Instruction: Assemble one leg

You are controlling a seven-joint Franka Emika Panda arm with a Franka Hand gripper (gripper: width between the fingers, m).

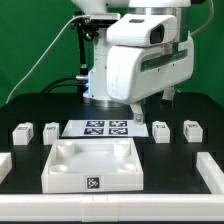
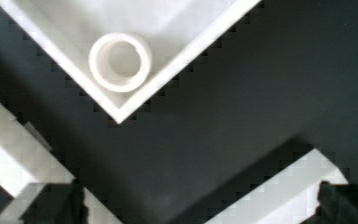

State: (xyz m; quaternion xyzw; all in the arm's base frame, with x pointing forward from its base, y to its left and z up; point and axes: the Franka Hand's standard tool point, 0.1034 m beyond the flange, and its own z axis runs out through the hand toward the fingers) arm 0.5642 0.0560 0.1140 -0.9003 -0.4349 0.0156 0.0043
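— Four legs, is that right? Where are they?

— Yes, four small white blocks, each with a black-and-white tag, standing in a row on the black tabletop (image 1: 185, 150). On the exterior view's left are the outer left leg (image 1: 21, 131) and the inner left leg (image 1: 50, 130). On its right are the inner right leg (image 1: 161, 130) and the outer right leg (image 1: 192, 129). The marker board (image 1: 108, 128) lies between the two pairs.

— Is any of them held?

— No. All four rest on the tabletop, apart from one another and from the arm.

— And the pincer?

— In the wrist view the pincer (image 2: 194, 205) has its two dark fingertips (image 2: 48, 205) well apart, with dark tabletop and parts of white pieces between them. In the exterior view the Panda arm (image 1: 140, 60) hangs over the far side of the marker board. The inner right leg is the nearest of the four to it.

— What lies in front of the row?

— A large white square tray-like part (image 1: 70, 180) with a raised rim and corner recesses. It has a tag on its front wall and sits nearer the camera than the legs. Two more white pieces are cut off at the exterior view's left (image 1: 4, 165) and right (image 1: 212, 172) edges.

— Does the wrist camera show anything else?

— A pointed white corner (image 2: 176, 30) carrying a round ring (image 2: 121, 58). I cannot tell which part it belongs to.
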